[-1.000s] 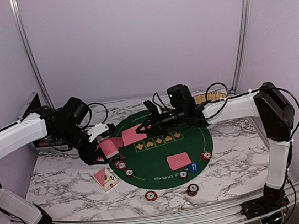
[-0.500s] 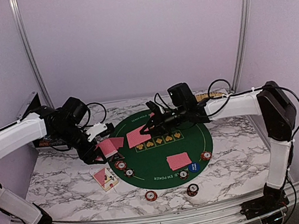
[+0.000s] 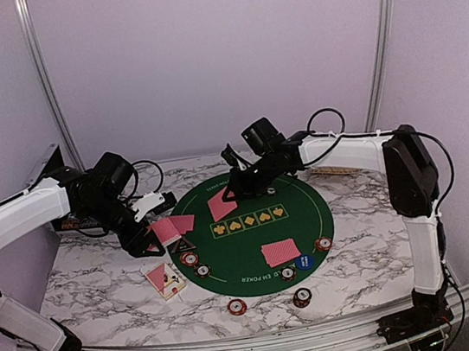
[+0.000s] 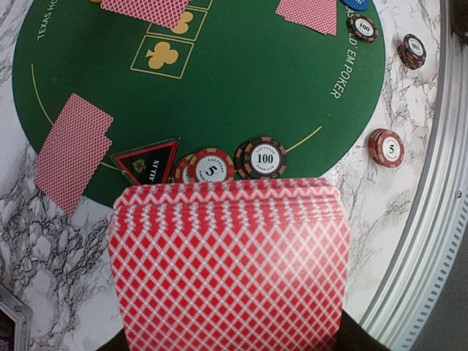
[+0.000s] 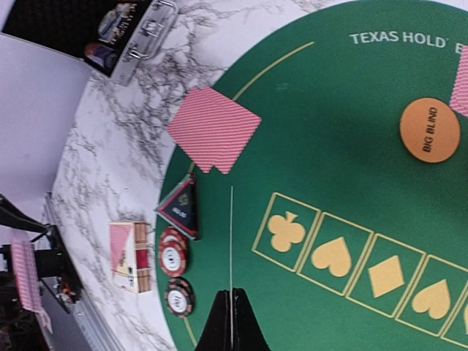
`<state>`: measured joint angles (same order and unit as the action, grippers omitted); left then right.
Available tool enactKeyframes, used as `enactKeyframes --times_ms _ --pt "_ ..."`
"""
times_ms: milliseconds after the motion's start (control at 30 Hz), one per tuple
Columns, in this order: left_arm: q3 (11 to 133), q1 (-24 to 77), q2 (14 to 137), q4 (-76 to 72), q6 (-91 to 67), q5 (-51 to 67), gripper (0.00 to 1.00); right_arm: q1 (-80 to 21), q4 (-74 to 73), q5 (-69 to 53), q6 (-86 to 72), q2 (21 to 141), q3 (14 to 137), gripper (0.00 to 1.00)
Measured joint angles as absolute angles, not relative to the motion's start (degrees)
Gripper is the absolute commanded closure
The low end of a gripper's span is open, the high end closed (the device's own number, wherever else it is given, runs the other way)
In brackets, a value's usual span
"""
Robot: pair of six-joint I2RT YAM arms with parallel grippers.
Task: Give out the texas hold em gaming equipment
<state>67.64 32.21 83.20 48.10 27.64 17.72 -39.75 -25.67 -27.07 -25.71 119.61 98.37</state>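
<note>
My left gripper (image 3: pixel 150 237) is shut on the deck of red-backed cards (image 4: pixel 230 263), held above the round green mat's (image 3: pixel 252 236) left edge. My right gripper (image 5: pixel 232 322) is shut on a single red-backed card (image 3: pixel 221 204), which shows edge-on as a thin line in the right wrist view, above the mat's far left part. Pairs of cards lie on the mat at its left edge (image 5: pixel 213 128) and at the front right (image 3: pixel 280 252). A dark triangular button (image 4: pixel 150 162), a red chip stack (image 4: pixel 210 168) and a dark chip stack (image 4: pixel 261 157) sit below the deck. The orange button (image 5: pixel 430 130) lies on the mat.
A card box (image 3: pixel 163 279) lies on the marble left of the mat. Chip stacks stand off the mat near the front (image 3: pixel 237 305) (image 3: pixel 301 297). A blue button (image 3: pixel 304 262) is at the mat's front right. A black case (image 5: pixel 131 33) sits at the back left.
My right gripper has swung left and toward the back of the mat with its card. The left arm and the deck have barely moved.
</note>
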Motion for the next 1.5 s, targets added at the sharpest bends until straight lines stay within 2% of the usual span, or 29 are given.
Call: enactKeyframes --times_ms 333,567,767,1033,1500 --pt "67.6 32.2 83.2 48.1 27.7 17.7 1.0 -44.6 -34.9 -5.5 -13.1 126.6 112.1 1.0" --pt "67.6 32.2 82.6 48.2 27.7 17.7 1.0 -48.1 -35.2 7.9 -5.4 127.2 112.6 1.0" --pt "67.4 31.9 82.1 48.3 27.8 17.7 1.0 -52.1 -27.7 18.5 5.9 126.4 104.4 1.0" --pt "66.7 31.1 81.3 48.9 28.3 17.8 1.0 -59.8 -13.8 26.9 22.7 126.0 91.4 1.0" --pt "66.7 31.0 81.3 49.4 28.5 18.0 1.0 -61.3 6.8 39.0 43.7 126.5 84.7 1.0"
